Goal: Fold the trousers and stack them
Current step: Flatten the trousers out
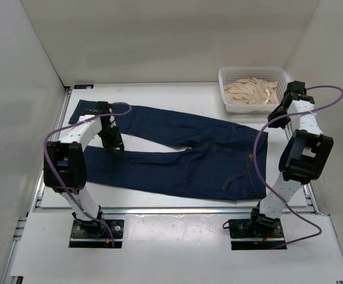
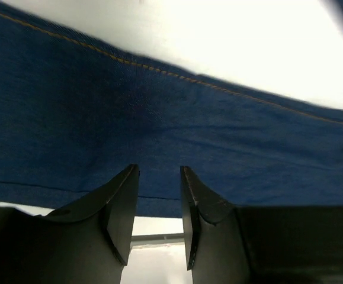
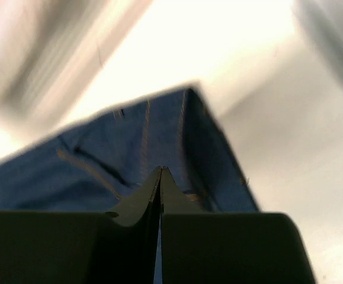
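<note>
Denim: dark navy trousers [image 1: 183, 157] are lying spread flat across the smooth white table [image 1: 159, 94]. The waistband is sitting toward the right and both long legs are reaching left, with a narrow wedge of bare table showing between them.
Stitching: tan thread is running along the seams and the curved pocket edges, and the cloth is reading as a fine, matte weave in the left wrist view.
Left gripper [image 1: 113, 144]: it is hanging low over the near leg, by the gap between the two legs. Its black, wedge-shaped fingers [image 2: 121, 201] are standing apart, with a clear slot between them showing denim and table, and nothing is being pinched.
Right gripper [image 1: 278, 118]: it is hovering just off the far corner of the waistband, between the trousers and the basket. Its black tapered tips are pressing flat against each other and gripping nothing, and its wrist view is blurring everything beyond the fingers.
Basket [image 1: 224, 89]: a white plastic rectangle with latticed walls is sitting at the far right corner of the table.
Cloth [image 1: 251, 93]: crumpled beige fabric is filling the basket.
Cables [image 1: 50, 148]: glossy purple loops are arching out from both arms.
</note>
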`<move>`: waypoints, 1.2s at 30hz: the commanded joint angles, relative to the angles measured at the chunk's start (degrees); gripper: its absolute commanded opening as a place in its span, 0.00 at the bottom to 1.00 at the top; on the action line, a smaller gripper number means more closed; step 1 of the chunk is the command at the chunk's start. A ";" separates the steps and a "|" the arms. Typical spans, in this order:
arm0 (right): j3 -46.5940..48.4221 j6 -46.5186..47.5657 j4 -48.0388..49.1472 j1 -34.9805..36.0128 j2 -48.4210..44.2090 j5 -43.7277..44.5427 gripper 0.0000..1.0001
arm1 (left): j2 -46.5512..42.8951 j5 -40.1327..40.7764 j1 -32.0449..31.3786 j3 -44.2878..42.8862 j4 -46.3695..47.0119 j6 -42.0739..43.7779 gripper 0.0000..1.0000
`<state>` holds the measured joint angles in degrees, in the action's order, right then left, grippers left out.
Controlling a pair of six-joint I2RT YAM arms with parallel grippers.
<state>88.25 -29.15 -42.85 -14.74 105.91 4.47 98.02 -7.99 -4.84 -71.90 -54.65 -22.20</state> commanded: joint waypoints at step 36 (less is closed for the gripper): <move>-23.65 6.91 2.51 5.78 -4.14 -8.60 0.57 | 2.25 4.04 -5.27 1.50 4.02 -5.31 0.48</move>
<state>62.83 -23.90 -40.91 -9.34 100.09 -0.86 101.34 -5.30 -10.61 -71.07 -51.77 -25.71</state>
